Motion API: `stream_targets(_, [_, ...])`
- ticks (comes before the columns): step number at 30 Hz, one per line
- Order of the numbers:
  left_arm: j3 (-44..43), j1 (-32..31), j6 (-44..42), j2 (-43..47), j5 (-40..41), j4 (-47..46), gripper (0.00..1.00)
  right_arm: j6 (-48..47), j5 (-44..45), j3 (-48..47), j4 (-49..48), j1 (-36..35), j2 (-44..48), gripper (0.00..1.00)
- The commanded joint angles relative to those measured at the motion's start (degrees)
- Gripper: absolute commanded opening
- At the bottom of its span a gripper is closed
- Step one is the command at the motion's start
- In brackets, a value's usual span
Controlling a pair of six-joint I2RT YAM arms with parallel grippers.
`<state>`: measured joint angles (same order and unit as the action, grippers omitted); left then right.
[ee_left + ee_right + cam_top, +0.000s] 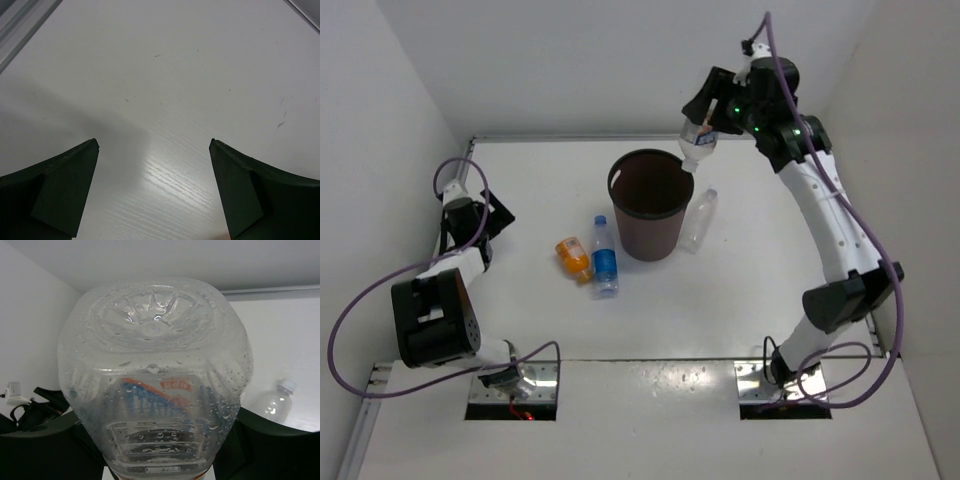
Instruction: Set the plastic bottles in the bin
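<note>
Gripping the labelled bottle [698,148] between its two fingers, the right claw [706,122] hangs at the far side of the counter [770,260]. It is closed only as far as the bottle's width allows. From above, the bottle sits over the rim of the bin [648,205] at about 1 o'clock, and its lower end overlaps the rim's edge. In the right wrist view the bottle fills the middle of the frame, with its star-patterned base turned toward the camera. Droplets bead inside its wall, a red and blue label shows lower down, and the dark fingers press it from both sides.

The brown bin stands upright near the middle of the counter, its mouth open to the camera. A plain clear bottle [700,220] lies on its side at 3 o'clock from the bin, just beside the wall; whether it touches I cannot tell. At 9 o'clock from the bin lie two more. The blue-capped bottle [605,257] is the nearer, and the stubby orange bottle [573,255] lies just beyond it, close alongside.

The left claw [153,147] is well apart from all of these, out at the counter's 9 o'clock edge. Its fingers are spread wide with nothing between them, only bare white counter below.
</note>
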<state>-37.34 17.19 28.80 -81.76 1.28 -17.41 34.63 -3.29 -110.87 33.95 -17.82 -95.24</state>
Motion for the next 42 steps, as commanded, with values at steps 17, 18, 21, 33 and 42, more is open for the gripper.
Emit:
stream_targets(17, [0.2,-2.1,-0.4,0.6,-1.7,-3.0,1.00,-6.4,11.7,-10.9,5.5,-13.2,-15.0,0.53])
stream_targets(18, [0.3,-2.1,-0.4,0.6,-1.7,-3.0,1.00,-6.4,11.7,-11.4,5.5,-13.7,-15.0,0.55])
stream_targets(21, [0.3,-2.1,-0.4,0.6,-2.2,-3.0,1.00,-6.4,11.7,-13.7,6.0,-13.7,-15.0,0.77])
stream_targets(33, [1.3,-2.1,0.1,1.2,-2.2,-3.5,1.00,-1.7,28.9,-4.7,1.4,-12.6,0.1,1.00])
stream_targets(42, [3.5,-2.1,0.1,1.2,-2.8,-4.0,1.00,9.1,35.5,7.8,7.0,-7.9,6.1,1.00])
